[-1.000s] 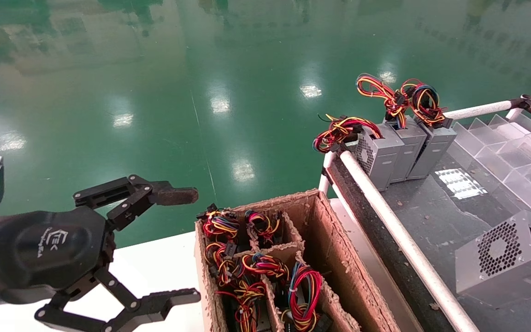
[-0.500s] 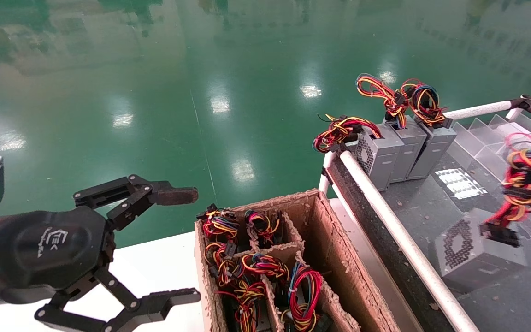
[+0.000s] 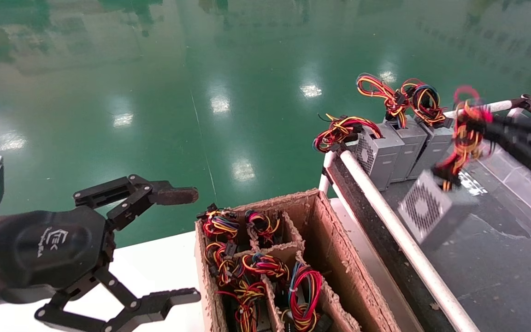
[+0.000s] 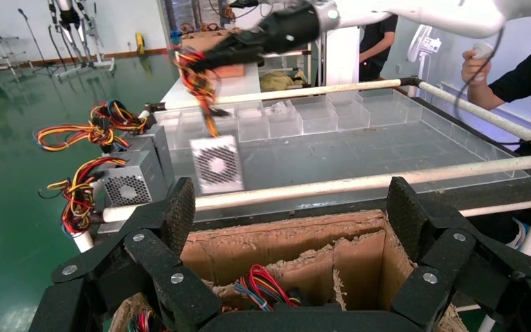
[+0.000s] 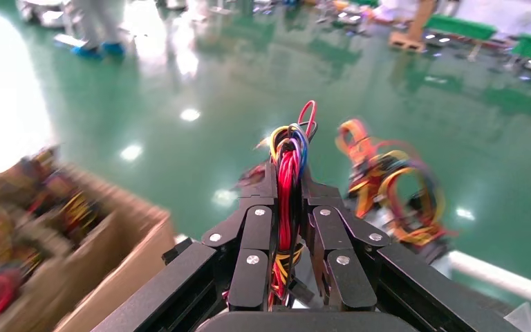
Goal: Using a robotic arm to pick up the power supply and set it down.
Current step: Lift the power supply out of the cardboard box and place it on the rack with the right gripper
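Note:
A grey power supply with a round fan grille hangs tilted above the dark table, close to the white rail. My right gripper is shut on its red, yellow and blue wire bundle, which runs between the closed fingers. In the left wrist view the same power supply dangles from the right gripper. My left gripper stays open and empty at the lower left, beside the cardboard box.
Three more grey power supplies stand in a row at the table's far corner. The white rail edges the table. A divided cardboard box holds several wired units. Clear dividers line the far side, and a person stands beyond.
The power supply has sunk a little from its place in the air over the near right of the table and swung leftward and farther away, toward the row of three. The left arm has not moved.

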Robot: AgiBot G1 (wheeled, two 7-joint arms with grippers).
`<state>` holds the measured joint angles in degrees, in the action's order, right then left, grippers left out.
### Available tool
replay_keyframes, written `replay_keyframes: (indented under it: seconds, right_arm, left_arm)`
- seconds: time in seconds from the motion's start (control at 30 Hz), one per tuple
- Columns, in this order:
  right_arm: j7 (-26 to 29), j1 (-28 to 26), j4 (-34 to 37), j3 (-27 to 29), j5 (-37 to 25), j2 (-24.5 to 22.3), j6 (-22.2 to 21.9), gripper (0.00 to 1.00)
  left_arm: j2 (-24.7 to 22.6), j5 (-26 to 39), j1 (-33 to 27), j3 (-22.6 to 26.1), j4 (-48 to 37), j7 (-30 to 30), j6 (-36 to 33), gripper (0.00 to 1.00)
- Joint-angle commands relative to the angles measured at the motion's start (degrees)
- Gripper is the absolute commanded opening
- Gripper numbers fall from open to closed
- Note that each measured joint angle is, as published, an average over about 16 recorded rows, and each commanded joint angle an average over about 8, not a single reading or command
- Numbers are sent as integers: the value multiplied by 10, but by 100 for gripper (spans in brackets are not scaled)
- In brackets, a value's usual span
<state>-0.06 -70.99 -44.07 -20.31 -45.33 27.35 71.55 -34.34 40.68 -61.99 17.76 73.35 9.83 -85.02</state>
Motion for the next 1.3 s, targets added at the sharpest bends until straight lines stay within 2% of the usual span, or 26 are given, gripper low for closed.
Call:
replay_keyframes:
  seconds: [0.03, 0.23, 0.43, 0.73, 1.07, 1.1, 1.3]
  right_arm:
    - [7, -42, 35, -12, -23, 25, -2, 0]
    - [-4, -122, 114, -44, -79, 80, -2, 0]
    - [-21, -175, 178, -71, -122, 116, 18, 0]
    - [-48, -229, 250, -91, -149, 146, 66, 0]
    - [-83, -274, 314, -103, -170, 177, 78, 0]
    - [-87, -277, 319, -105, -172, 180, 79, 5]
    - [-107, -291, 346, -111, -182, 193, 85, 80]
  left_arm:
    - [0, 0, 0, 0, 0, 0, 0, 100]
    - [0, 0, 0, 0, 0, 0, 0, 100]
    - [0, 0, 0, 0, 0, 0, 0, 100]
    - [0, 0, 0, 1, 0, 0, 0, 100]
    - [0, -1, 0, 1, 0, 0, 0, 100]
    - [0, -1, 0, 1, 0, 0, 0, 100]
    - [0, -1, 0, 1, 0, 0, 0, 100]
